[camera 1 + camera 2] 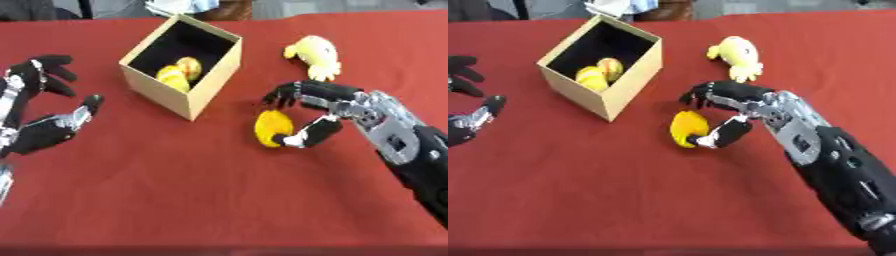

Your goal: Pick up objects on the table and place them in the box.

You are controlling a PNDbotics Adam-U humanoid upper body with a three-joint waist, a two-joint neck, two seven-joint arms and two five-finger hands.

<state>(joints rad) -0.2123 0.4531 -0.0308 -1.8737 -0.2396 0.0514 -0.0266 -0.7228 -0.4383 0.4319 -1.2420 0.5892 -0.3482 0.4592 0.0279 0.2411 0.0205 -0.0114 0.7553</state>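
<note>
The right hand [325, 111] curls around a yellow toy [272, 128] lying on the desk [175, 190], just right of the box [184, 95]. It could slip out, because the hand is still open. The left hand [39, 132] rests spread, left of the box.

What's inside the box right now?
The box holds yellow rounded objects with some orange on them, lying against its dark interior. Their exact number is unclear, and the near wall hides the near part of the floor.
</note>
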